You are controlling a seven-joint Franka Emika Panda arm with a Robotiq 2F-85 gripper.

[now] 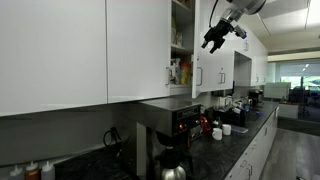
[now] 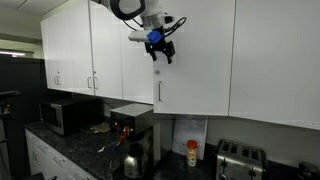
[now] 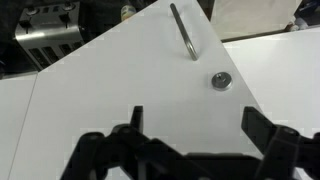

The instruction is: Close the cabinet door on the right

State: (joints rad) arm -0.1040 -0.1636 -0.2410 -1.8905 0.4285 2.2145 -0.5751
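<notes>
Wrist view: a toaster (image 3: 48, 25) shows at upper left, then the white cabinet door (image 3: 110, 90) fills the middle, with its handle (image 3: 184, 32) and a round lock (image 3: 220, 80) toward upper right. The gripper (image 3: 192, 135) hovers at the bottom edge, jaws spread and empty, at an angle to the panel, probably to push it flat. In an exterior view the cabinet door (image 1: 208, 70) stands ajar right of centre, baring shelves (image 1: 180, 45).

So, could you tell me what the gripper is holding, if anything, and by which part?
Nothing is held: the gripper is open, facing the white cabinet door, clear of its handle.
</notes>
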